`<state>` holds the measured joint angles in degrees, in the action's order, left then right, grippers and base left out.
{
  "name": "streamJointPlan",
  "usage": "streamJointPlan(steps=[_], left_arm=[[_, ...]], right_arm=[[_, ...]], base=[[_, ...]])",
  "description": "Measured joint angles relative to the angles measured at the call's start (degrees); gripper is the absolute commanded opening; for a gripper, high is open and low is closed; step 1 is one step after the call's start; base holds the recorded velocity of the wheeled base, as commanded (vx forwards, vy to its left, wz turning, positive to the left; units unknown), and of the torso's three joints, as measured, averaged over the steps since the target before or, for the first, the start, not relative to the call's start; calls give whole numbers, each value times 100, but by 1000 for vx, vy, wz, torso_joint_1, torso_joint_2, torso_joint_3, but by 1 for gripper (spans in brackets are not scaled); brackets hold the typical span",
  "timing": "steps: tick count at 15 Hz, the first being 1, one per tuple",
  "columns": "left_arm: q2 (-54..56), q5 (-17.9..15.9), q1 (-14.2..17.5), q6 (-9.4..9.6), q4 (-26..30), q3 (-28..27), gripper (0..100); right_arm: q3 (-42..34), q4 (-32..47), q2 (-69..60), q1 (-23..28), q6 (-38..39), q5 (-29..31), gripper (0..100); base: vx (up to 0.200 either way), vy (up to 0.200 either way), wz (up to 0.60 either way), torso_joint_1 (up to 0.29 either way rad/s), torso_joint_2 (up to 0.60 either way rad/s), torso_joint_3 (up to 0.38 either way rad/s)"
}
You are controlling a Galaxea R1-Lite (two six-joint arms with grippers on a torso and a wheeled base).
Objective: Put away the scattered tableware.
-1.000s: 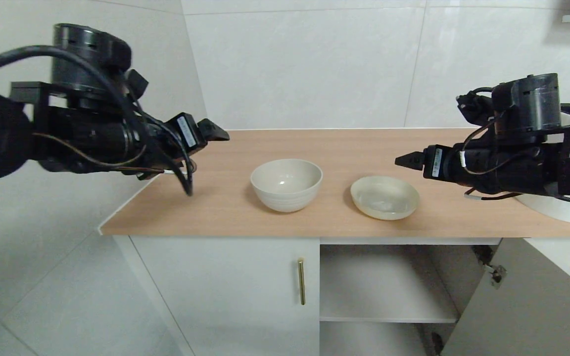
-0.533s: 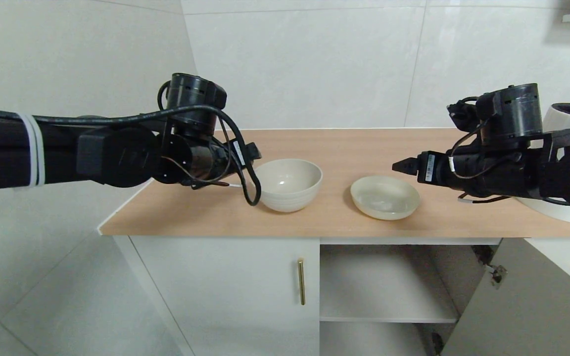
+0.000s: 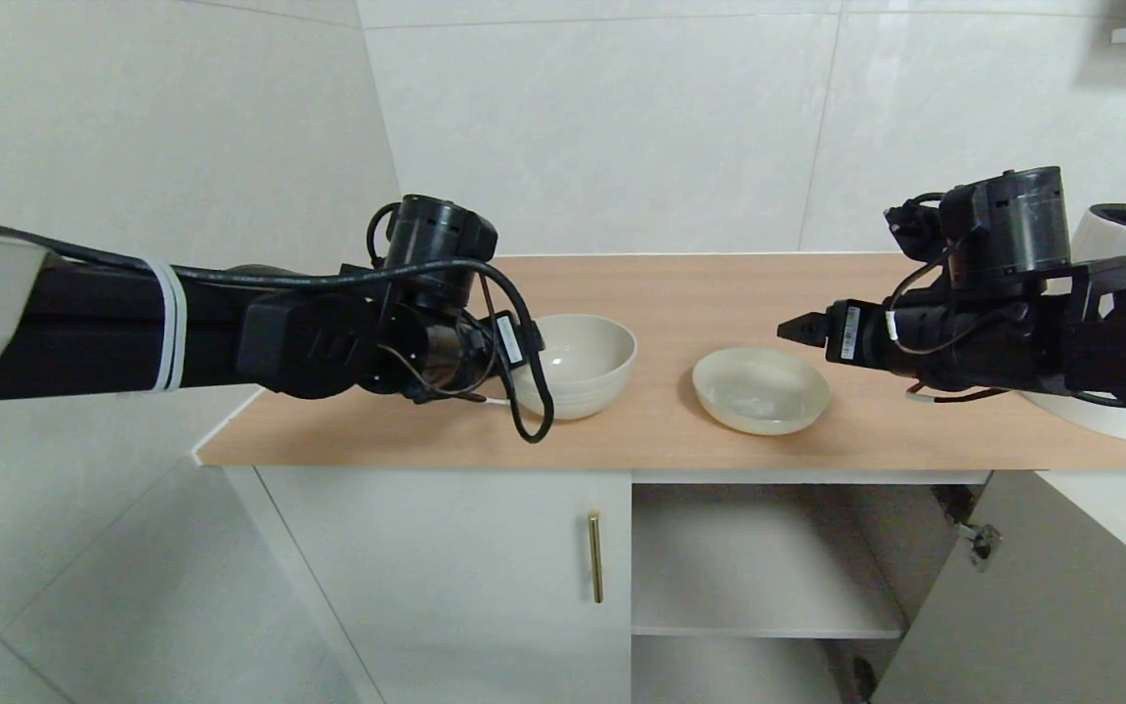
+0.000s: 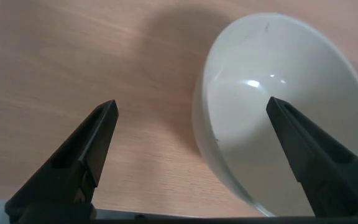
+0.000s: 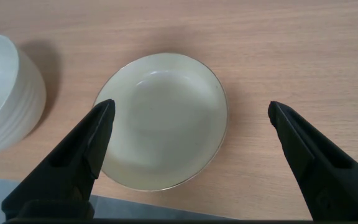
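**Bowl point(image 3: 578, 364) and shallow dish point(image 3: 760, 389) loose on worktop point(image 3: 407, 430), a pincer at each**

Head view: both pieces sat upright mid-worktop, near each other but apart. The left pincer point(image 3: 527, 354) was at the bowl's left rim. The right pincer point(image 3: 796, 329) hung just right of the dish, above it. The cupboard point(image 3: 758, 577) below stood open.

Left wrist view: pincer spread wide, nothing held. The bowl's rim lay between the fingers point(image 4: 86, 162), one over the hollow, the other over bare wood. Judgement: a rim pinch needs mainly descent.

Right wrist view: pincer likewise wide and empty, the dish centred between its fingers but lower, untouched. Each arm was nearer its own piece.
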<state>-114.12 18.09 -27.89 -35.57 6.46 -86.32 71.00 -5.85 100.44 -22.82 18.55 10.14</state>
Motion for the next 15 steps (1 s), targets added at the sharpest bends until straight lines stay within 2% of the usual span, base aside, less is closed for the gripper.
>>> streamJointPlan(steps=[3, 7, 11, 13, 15], left_arm=[[-18, 13, -16, 0, 0, 9, 0], [152, 2, -38, -112, 11, 107, 0], [662, -126, -41, -91, 7, 452, 0], [918, -455, -41, -69, 7, 636, 0], [1219, -868, -41, 77, 2, 896, 0]], right_arm=[[0, -2, 2, 0, -9, 0, 100], [28, 6, 61, 11, -20, 39, 100], [149, 33, 341, 37, -38, 491, 100], [245, 30, 546, 37, -35, 663, 100], [295, 35, 739, 39, -39, 714, 100]], base=[[0, 0, 0, 0, 0, 0], [0, 0, 0, 0, 0, 0], [0, 0, 0, 0, 0, 0], [0, 0, 0, 0, 0, 0], [0, 0, 0, 0, 0, 0]])
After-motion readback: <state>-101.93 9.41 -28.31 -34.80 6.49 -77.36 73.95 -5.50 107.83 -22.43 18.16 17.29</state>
